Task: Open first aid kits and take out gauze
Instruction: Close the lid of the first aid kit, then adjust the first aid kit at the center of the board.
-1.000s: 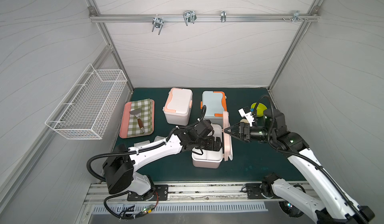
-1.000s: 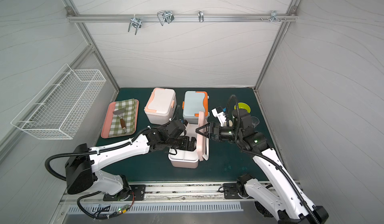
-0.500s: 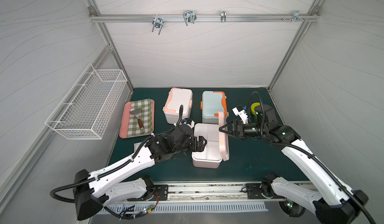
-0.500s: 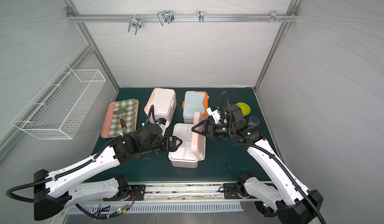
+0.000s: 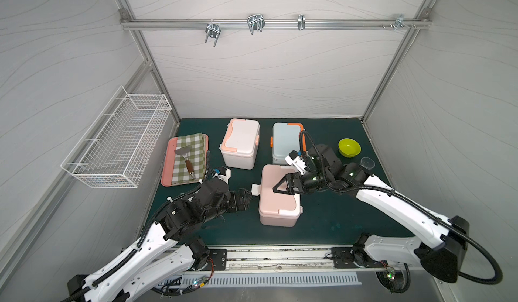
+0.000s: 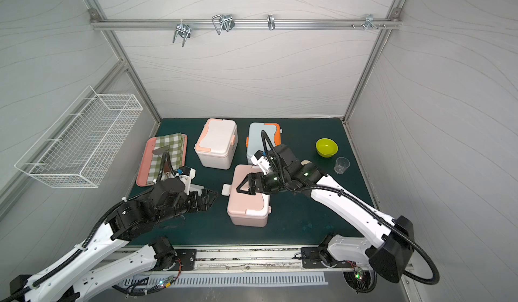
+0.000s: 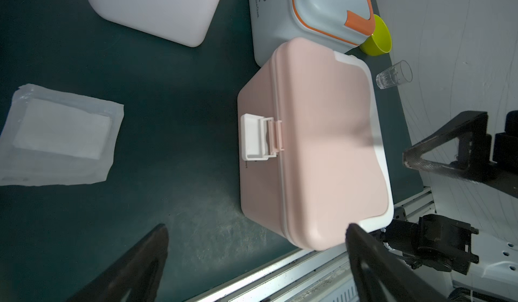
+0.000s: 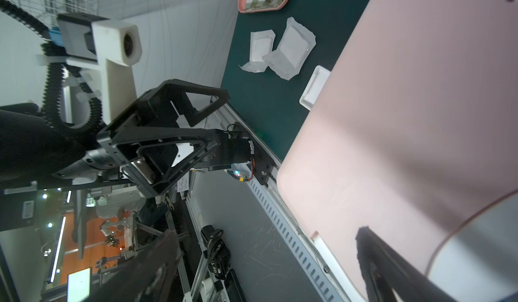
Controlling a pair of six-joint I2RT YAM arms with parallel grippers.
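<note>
Left gripper (image 5: 246, 196): jaws wide, empty, just left of the pink kit and level with its latch. A push there could slide the light box across the mat instead of working the catch.
Pink kit (image 5: 279, 195): near centre, lid down, white latch (image 7: 253, 136) sticking out on the left side. If the lid is lifted from one edge only, the box may tip.
Right gripper (image 5: 281, 184): jaws wide, empty, hanging over the pink lid. Weight on the lid would hold it shut. Both grippers work the same box, so a clash is possible.
Gauze (image 8: 291, 51): wrapped pads lie on the mat left of the pink kit, below the left arm. That arm or its cable could sweep them off.
Glass (image 5: 367, 163): upright beside the right forearm, easily toppled by a swing.
Blue kit (image 5: 286, 141): lid shut, close behind the pink kit, under the right wrist. It could be knocked.
White kit (image 5: 239, 143): just left of the blue kit, lid shut, contents unseen.
</note>
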